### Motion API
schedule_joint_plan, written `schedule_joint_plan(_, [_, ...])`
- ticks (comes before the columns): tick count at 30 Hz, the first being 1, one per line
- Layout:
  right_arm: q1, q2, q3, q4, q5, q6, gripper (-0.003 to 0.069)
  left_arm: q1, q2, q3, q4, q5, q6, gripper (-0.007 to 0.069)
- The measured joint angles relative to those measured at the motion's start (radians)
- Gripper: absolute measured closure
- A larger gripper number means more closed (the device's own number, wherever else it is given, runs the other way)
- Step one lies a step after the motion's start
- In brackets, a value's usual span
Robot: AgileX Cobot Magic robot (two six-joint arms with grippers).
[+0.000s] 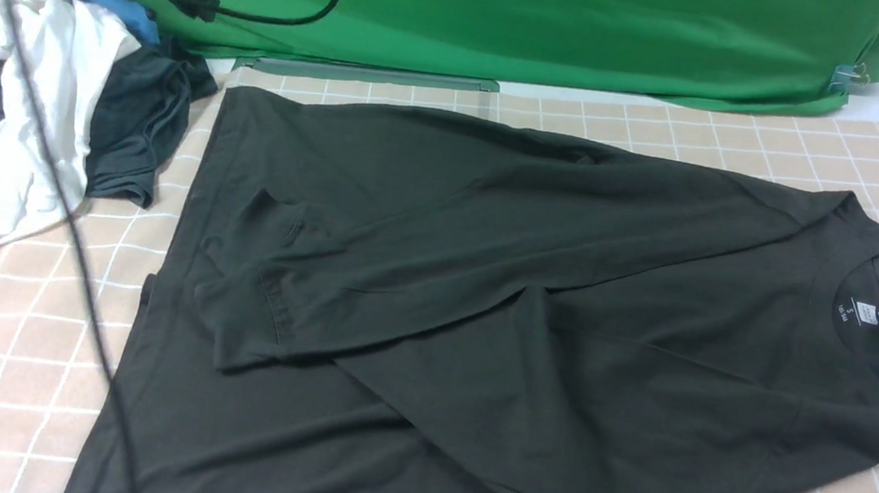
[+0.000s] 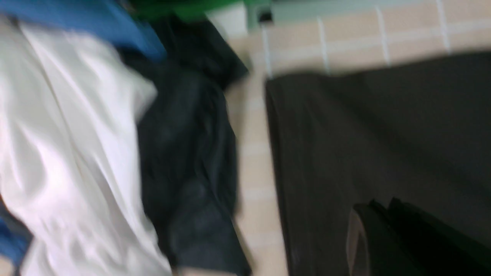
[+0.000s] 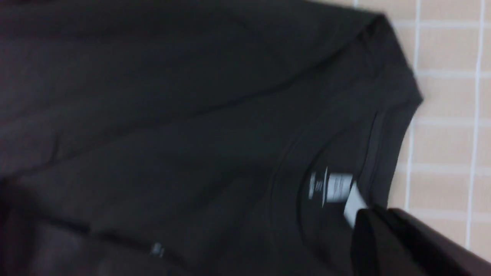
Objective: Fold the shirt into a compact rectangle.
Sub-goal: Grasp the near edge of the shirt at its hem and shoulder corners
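In front view only, shirt (image 1: 480, 324) cuff (image 1: 274, 319)

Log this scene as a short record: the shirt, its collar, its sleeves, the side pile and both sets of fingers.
shirt: large black long-sleeved crew-neck shirt, spread flat on checked beige tablecloth
collar: toward the robot's right, white neck label showing
sleeves: folded in over the body
side pile: crumpled white shirt and smaller dark grey garment, at the robot's left
fingers: left fingers shut; right fingers shut
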Motion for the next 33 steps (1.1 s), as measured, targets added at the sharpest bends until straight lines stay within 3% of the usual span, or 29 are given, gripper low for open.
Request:
schedule_joint_plan(6, [0.012, -0.259, 0.367, 0.071, -0.015, -0.003, 0.0608, 0.001, -0.325, 0.566, -0.114, -0.037, -0.033, 0.0608])
schedule_joint_plan(7, [0.015, -0.265, 0.367, 0.074, -0.015, -0.003, 0.0605, 0.001, -0.336, 0.586, -0.119, -0.038, -0.033, 0.0608])
schedule_joint_plan(8, [0.05, -0.313, 0.473, 0.09, -0.083, -0.028, 0.0548, 0.001, -0.433, 0.758, -0.165, -0.08, -0.043, 0.0606])
schedule_joint_plan(10, [0.084, -0.325, 0.534, 0.095, -0.134, -0.054, 0.048, 0.001, -0.508, 0.902, -0.201, -0.104, -0.045, 0.0606])
schedule_joint_plan(12, [0.152, -0.312, 0.578, 0.099, -0.191, -0.096, 0.034, 0.001, -0.593, 1.08, -0.234, -0.149, -0.047, 0.0606])
schedule_joint_plan(13, [0.152, -0.309, 0.58, 0.098, -0.194, -0.096, 0.0327, 0.001, -0.593, 1.08, -0.234, -0.149, -0.047, 0.0606])
schedule_joint_plan(16, [0.252, -0.23, 0.586, 0.019, -0.24, -0.143, 0.0124, 0.001, -0.656, 1.299, -0.248, -0.225, -0.047, 0.0606])
schedule_joint_plan(19, [0.292, -0.167, 0.586, -0.089, -0.275, -0.136, 0.0069, 0.001, -0.664, 1.363, -0.248, -0.253, -0.047, 0.0606])
schedule_joint_plan(29, [0.305, 0.002, 0.587, -0.135, -0.276, -0.153, 0.0088, 0.001, -0.67, 1.392, -0.248, -0.293, -0.031, 0.0606])
schedule_joint_plan(33, [0.314, 0.018, 0.588, -0.117, -0.237, -0.18, 0.0216, 0.001, -0.67, 1.392, -0.251, -0.295, -0.009, 0.0606])
